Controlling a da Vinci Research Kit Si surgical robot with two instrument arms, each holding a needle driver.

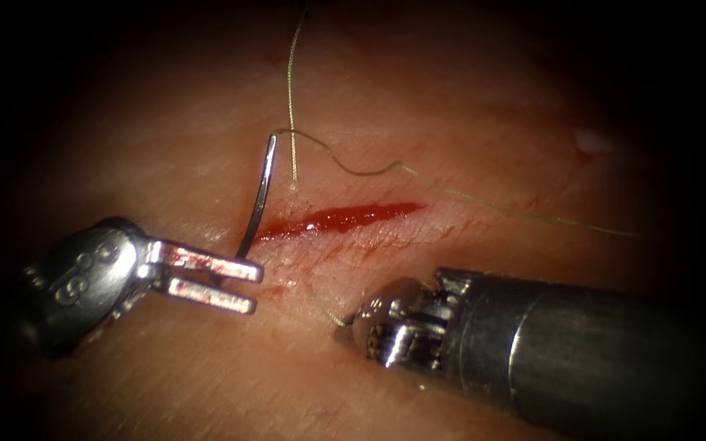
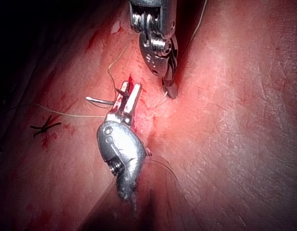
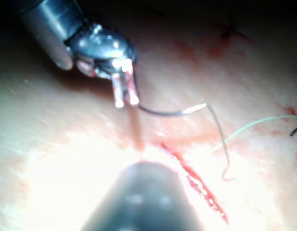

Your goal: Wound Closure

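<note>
The cut [image 1: 345,216], filled with red fluid, runs across the tissue [image 1: 467,122]. My left tool [image 1: 255,288] lies left of the cut's left end. Its jaws are shut on the curved needle [image 1: 261,188] near its pointed end. The needle stands up from the left tool's jaws, and its thread [image 1: 484,202] trails off to the right. In the wrist views the needle [image 2: 101,100] [image 3: 170,113] sticks out sideways from the left tool [image 2: 131,88] [image 3: 126,102]. My right tool [image 1: 351,324] [image 2: 170,92] touches the tissue below the cut, jaws shut on a short thread [image 1: 324,306].
Another strand of thread [image 1: 290,98] comes down from above and meets the tissue just above the cut's left end. A dark knotted stitch [image 2: 45,127] sits on the tissue away from the tools. The right tool's thick shaft [image 1: 598,359] crosses the lower right.
</note>
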